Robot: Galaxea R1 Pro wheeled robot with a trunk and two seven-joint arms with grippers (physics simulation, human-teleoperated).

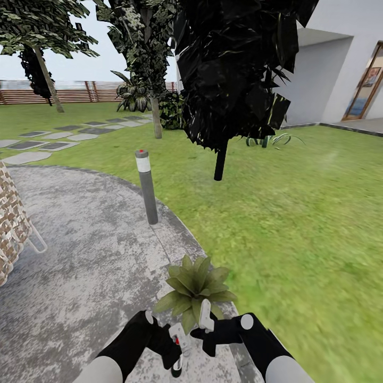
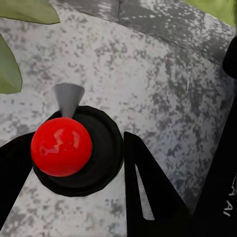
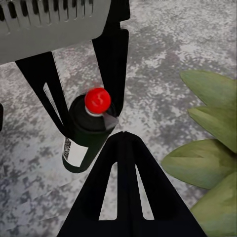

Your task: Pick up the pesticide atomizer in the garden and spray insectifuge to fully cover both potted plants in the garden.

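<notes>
The pesticide atomizer (image 2: 74, 148) is a dark bottle with a red cap and a grey nozzle, and my left gripper (image 1: 178, 344) is shut on it. Its white label shows in the right wrist view, where the atomizer (image 3: 86, 133) sits upright between the left fingers (image 3: 111, 64). One potted plant (image 1: 194, 290), a low rosette of olive-green leaves, stands at the patio's edge just beyond both grippers. The nozzle points toward its leaves (image 2: 10, 69). My right gripper (image 1: 206, 319) is shut and empty, beside the bottle and close to the plant (image 3: 207, 148).
A grey bollard (image 1: 146, 186) stands on the patio rim ahead. A dark tree trunk (image 1: 220, 159) rises from the lawn, with a low tuft of thin leaves (image 1: 271, 140) behind it. A wicker seat (image 1: 10, 223) is at left. Stepping stones (image 1: 32, 143) lead toward the fence (image 1: 80, 93).
</notes>
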